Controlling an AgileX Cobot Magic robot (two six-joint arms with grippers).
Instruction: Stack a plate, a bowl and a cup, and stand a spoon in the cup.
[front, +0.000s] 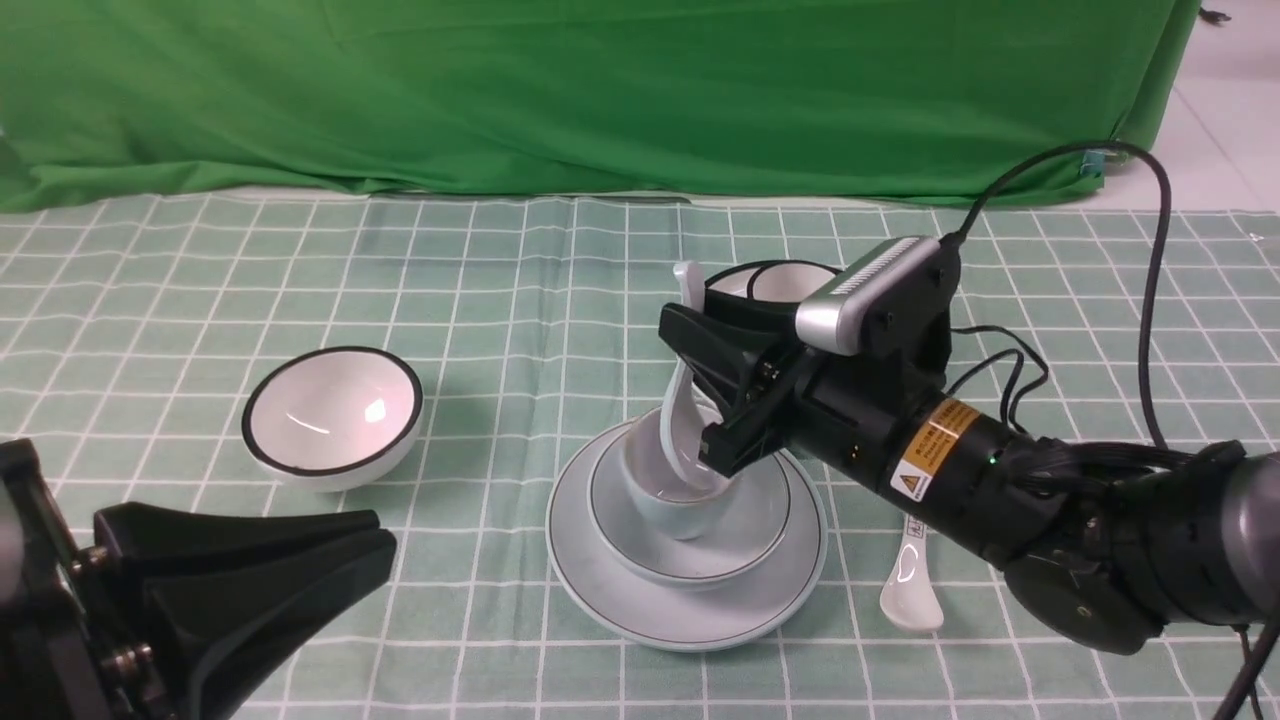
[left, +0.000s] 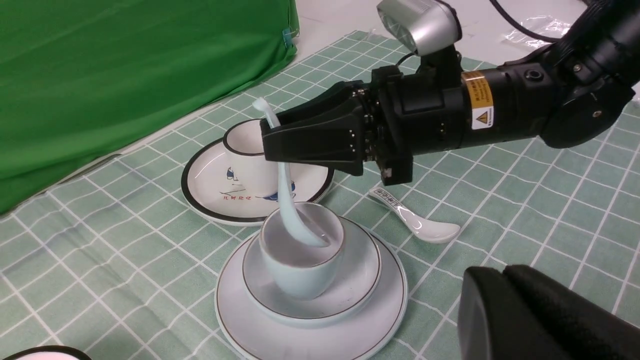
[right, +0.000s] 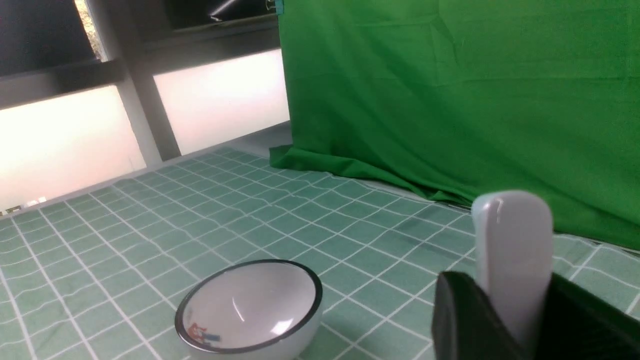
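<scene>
Pale blue-white ceramic stack, lower centre of the front view: plate (front: 600, 588) on the checked surface (front: 150, 300), bowl (front: 745, 545) on the plate, cup (front: 658, 515) in the bowl. Spoon (front: 670, 428): white, scoop inside the cup, handle rising at a tilt. Right jaws: clamped on the spoon handle. Left jaws: closed, empty, lower left corner. Black-rimmed bowl (front: 333, 415): left of the stack, apart.

Front cam: centred on my side, facing forward, wide. My 2 wrist cams: near, facing inward. All 3 share spoon (front: 672, 425).
</scene>
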